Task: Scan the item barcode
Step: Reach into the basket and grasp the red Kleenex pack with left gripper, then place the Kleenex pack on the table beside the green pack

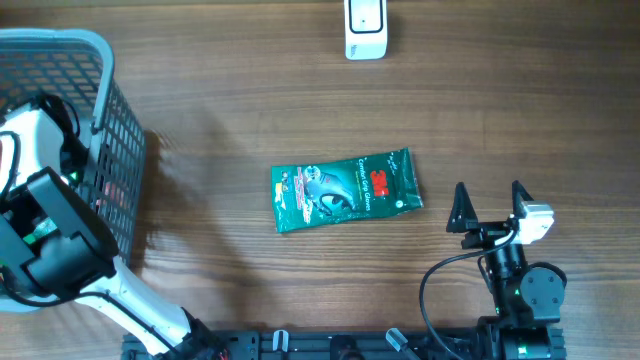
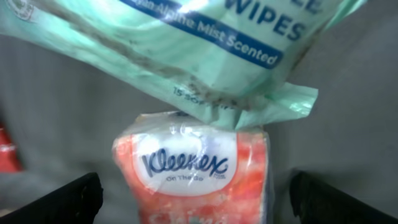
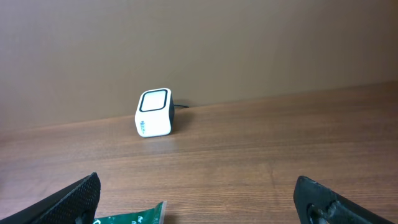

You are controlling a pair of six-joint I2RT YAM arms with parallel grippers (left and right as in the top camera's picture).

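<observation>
Gripper positions from overhead: right gripper (image 1: pixel 488 195) spread to full width near the lower right, black fingers pointing up the worktop (image 1: pixel 220 110), nothing between them, nothing touched. Green pack (image 1: pixel 345 190), the item for scanning, flat and glossy, rectangular with crimped ends, lying slightly tilted at mid-worktop, just left of the right gripper but apart from it. Scanner (image 1: pixel 365 28), a small white block with rounded corners, at the far edge, well apart from the pack, open wood grain between the two. Grey lattice basket (image 1: pixel 100 60) at the far left, left arm (image 1: pixel 45 230) in white and black reaching over its rim, gripper end hidden from this angle. From the left wrist: left gripper (image 2: pixel 194 190) likewise wide open, dark fingertips (image 2: pixel 68 199) low at both corners, gripping nothing. Between them, not visibly touched, an orange-and-white Kleenex pack (image 2: pixel 193 168) in shiny film. Above it a pale green wipes pack (image 2: pixel 186 43), soft and crumpled, its sealed end overlapping the Kleenex top. Blurred grey behind, a sliver of red (image 2: pixel 6 149) at the left edge. From the right wrist: wide-open fingers at the bottom corners, empty. One corner of the green pack poking in at the bottom edge beside the left-hand finger. Scanner ahead with its dark window facing the camera, thin cable (image 3: pixel 180 106) behind, plain wall (image 3: pixel 249 37) beyond, smooth wood open in between.
</observation>
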